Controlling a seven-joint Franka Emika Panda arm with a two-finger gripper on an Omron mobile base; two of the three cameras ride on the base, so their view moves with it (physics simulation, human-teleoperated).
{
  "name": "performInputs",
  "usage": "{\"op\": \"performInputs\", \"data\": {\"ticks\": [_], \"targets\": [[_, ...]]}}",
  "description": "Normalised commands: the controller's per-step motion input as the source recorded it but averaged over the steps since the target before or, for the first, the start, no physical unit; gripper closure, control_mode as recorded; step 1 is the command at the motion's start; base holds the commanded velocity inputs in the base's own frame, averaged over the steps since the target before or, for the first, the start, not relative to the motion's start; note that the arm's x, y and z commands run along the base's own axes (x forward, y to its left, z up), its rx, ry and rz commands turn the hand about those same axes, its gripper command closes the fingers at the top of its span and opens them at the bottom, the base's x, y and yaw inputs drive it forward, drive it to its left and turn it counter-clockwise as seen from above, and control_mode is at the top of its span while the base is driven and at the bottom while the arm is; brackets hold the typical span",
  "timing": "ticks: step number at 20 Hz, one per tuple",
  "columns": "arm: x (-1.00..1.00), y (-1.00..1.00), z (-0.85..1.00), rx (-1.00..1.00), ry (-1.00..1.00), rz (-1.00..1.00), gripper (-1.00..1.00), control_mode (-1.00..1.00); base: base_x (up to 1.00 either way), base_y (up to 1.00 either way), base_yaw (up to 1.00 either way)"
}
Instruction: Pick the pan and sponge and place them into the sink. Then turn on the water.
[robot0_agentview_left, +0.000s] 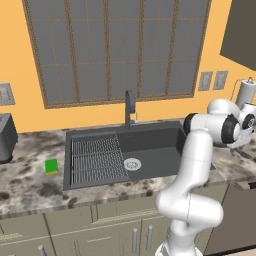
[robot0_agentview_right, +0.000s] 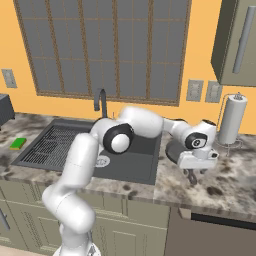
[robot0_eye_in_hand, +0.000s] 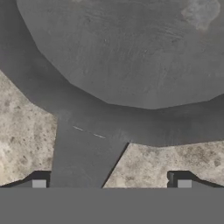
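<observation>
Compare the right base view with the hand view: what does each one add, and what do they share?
Right base view adds: the sink, sponge, faucet and paper towel roll. Hand view adds: the handle of the pan, running toward the camera between the wide-apart finger tips. Shared: the pan, the counter it sits on, and the open gripper over it.
</observation>
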Motion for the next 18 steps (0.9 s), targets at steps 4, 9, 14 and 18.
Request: {"op": "performInputs", "data": {"ticks": [4, 9, 14, 18], "targets": [[-0.02, -0.01, -0.28, 0.01, 0.0, 0.0, 1.0, -1.0, 0.0, 0.0, 0.0], [-0.02, 0.01, -0.2, 0.01, -0.01, 0.0, 1.0, -1.0, 0.0, 0.0, 0.0], [-0.02, 0.01, -0.04, 0.0, 0.0, 0.0, 1.0, -1.0, 0.0, 0.0, 0.0], [-0.14, 0.34, 0.09, 0.0, -0.05, 0.0, 1.0, -1.0, 0.0, 0.0, 0.0]]}}
